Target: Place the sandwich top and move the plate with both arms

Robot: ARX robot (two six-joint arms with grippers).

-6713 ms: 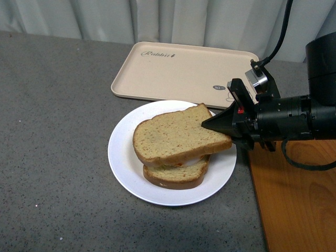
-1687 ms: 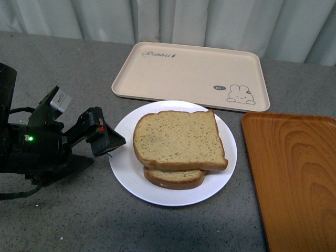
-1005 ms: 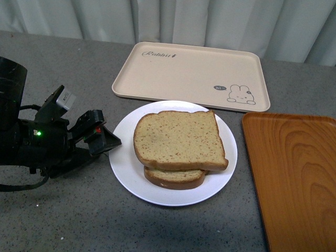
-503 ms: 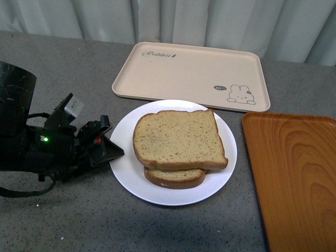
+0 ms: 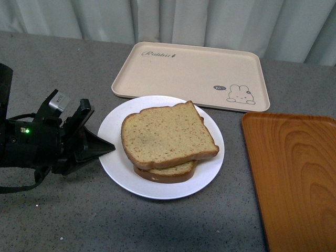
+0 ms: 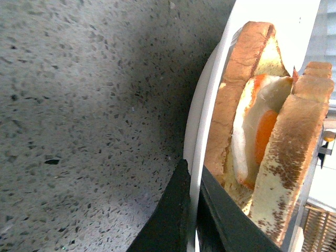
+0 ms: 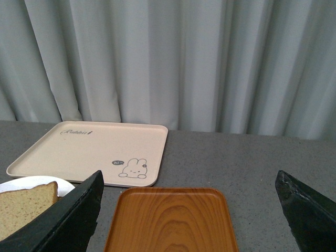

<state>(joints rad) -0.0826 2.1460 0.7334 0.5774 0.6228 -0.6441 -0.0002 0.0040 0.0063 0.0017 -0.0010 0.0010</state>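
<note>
The white plate [image 5: 118, 164] sits on the grey table with a sandwich on it. The sandwich top [image 5: 165, 136], a wide tan speckled slice, lies on the thicker lower slice [image 5: 163, 172]. My left gripper [image 5: 106, 148] is shut on the plate's left rim. In the left wrist view the jaws pinch the thin white rim [image 6: 202, 136], and the sandwich shows edge-on with white and orange filling [image 6: 257, 142]. My right gripper [image 7: 189, 210] is open and empty, held off the table; it is out of the front view.
A beige rabbit tray [image 5: 191, 73] lies behind the plate. An orange wood-grain tray [image 5: 296, 178] lies to the right, also below my right gripper [image 7: 168, 220]. Grey curtains hang at the back.
My left gripper closed on the plate's left rim and pulled the plate with the sandwich a little to the left. Earlier the right arm withdrew from the sandwich.
</note>
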